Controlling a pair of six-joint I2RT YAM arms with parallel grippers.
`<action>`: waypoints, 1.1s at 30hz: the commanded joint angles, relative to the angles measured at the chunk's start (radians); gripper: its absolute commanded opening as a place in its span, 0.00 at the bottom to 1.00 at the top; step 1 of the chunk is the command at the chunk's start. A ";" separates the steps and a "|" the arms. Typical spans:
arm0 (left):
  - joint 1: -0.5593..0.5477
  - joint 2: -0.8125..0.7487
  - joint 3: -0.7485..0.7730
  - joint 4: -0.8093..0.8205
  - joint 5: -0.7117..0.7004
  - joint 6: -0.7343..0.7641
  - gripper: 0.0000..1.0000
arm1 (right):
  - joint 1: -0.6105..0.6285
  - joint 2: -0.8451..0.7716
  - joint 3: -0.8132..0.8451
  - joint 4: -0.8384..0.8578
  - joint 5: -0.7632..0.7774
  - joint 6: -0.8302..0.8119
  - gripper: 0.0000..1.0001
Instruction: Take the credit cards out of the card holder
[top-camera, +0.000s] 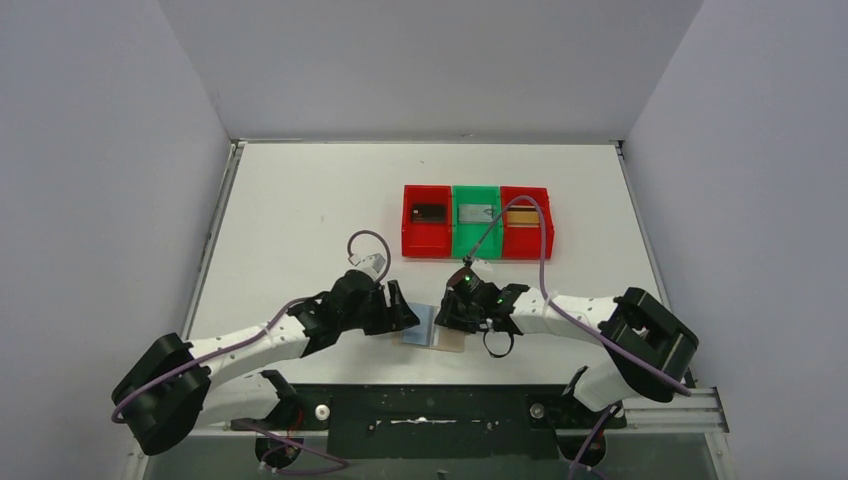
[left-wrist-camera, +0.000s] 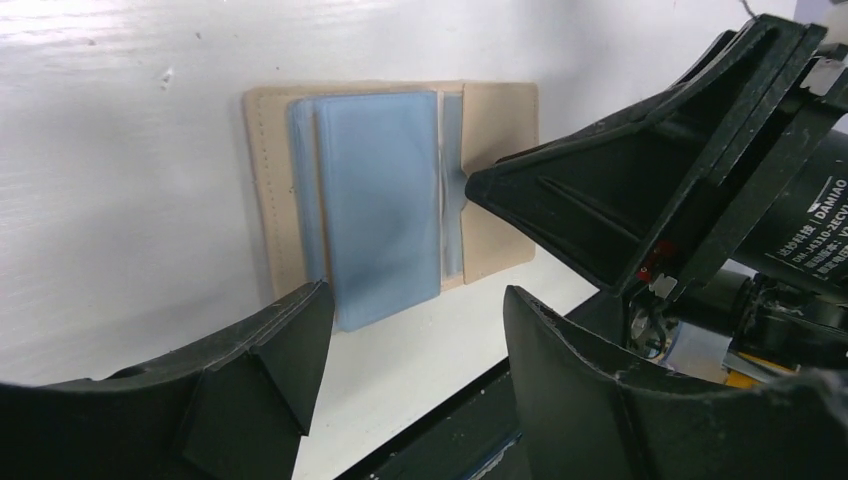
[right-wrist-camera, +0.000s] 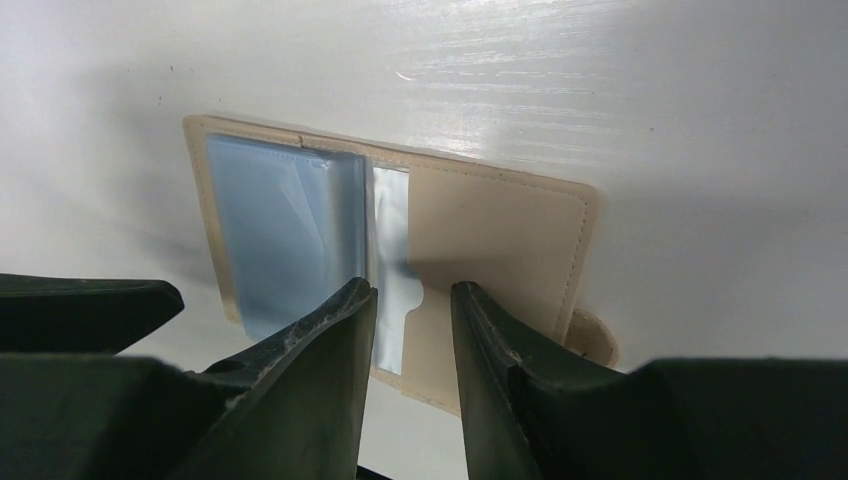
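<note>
The tan card holder (top-camera: 437, 328) lies open and flat on the white table between my two grippers. Its pale blue-grey sleeves (left-wrist-camera: 380, 200) fan over the left panel, and the tan right panel (right-wrist-camera: 500, 230) has a closure tab (right-wrist-camera: 595, 340). I cannot tell whether any sleeve holds a card. My left gripper (left-wrist-camera: 415, 300) is open and empty at the holder's near left edge. My right gripper (right-wrist-camera: 412, 288) is narrowly open with nothing between its fingers, and its tips are at the notch of the right panel's pocket. Three credit cards lie in the trays: dark (top-camera: 428, 212), grey (top-camera: 477, 212) and tan-gold (top-camera: 518, 216).
A row of three small trays stands behind the holder: red (top-camera: 410, 240), green (top-camera: 477, 192) and red (top-camera: 545, 240). The right arm's cable loops over the trays. The table's near edge with a black rail (left-wrist-camera: 470, 420) is just beside the holder.
</note>
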 joint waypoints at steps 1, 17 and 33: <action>0.004 0.053 0.070 0.097 0.076 0.025 0.61 | 0.009 0.015 -0.014 -0.036 0.081 0.016 0.36; 0.004 0.203 0.076 0.131 0.102 -0.019 0.51 | 0.000 0.003 -0.048 0.025 0.054 0.039 0.36; 0.003 0.179 0.084 0.204 0.150 -0.025 0.36 | -0.012 -0.006 -0.066 0.074 0.029 0.052 0.36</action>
